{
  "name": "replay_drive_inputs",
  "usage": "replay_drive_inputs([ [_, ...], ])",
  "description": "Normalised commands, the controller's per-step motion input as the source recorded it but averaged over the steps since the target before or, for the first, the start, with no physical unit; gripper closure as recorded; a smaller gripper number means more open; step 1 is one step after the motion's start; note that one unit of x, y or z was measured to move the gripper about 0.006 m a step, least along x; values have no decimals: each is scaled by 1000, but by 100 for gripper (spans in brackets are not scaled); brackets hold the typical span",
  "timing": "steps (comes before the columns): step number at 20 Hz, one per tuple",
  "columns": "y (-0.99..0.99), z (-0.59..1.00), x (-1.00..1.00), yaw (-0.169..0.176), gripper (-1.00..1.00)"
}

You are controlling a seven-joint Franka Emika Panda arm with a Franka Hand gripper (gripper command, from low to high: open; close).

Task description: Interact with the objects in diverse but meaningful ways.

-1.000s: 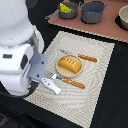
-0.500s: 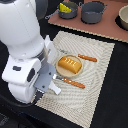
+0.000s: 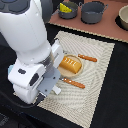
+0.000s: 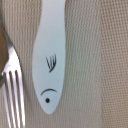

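Fish: the small white fish-shaped piece (image 4: 48, 55) lies flat on the beige woven placemat (image 4: 100, 65), directly beneath the wrist camera, probably the chosen target.
Fork: a metal fork (image 4: 14, 95) lies just beside it, tines alongside the fish's head.
Bread: the golden-brown scored bread loaf (image 3: 71, 64) sits on a plate as in a table setting.
Gripper: hidden behind the white arm (image 3: 30, 50); I cannot tell whether its fingers are parted or closed.

No words, numbers or brand names can be read in either view. The only marks are drawn ones on the white fish (image 4: 49, 55) in the wrist view — a black dot for an eye, a short curved line just above it, and a small cluster of dark strokes for a fin — none of them lettering.
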Motion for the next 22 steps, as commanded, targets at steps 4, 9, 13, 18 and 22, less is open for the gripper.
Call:
replay_drive_inputs([
  [4, 40, 0, 404, -6, -100],
  [9, 0, -70, 106, 0, -100],
  [13, 0, -94, 62, 0, -100],
  [18, 0, -55, 42, 0, -100],
  [22, 2, -34, 159, 0, -100],
])
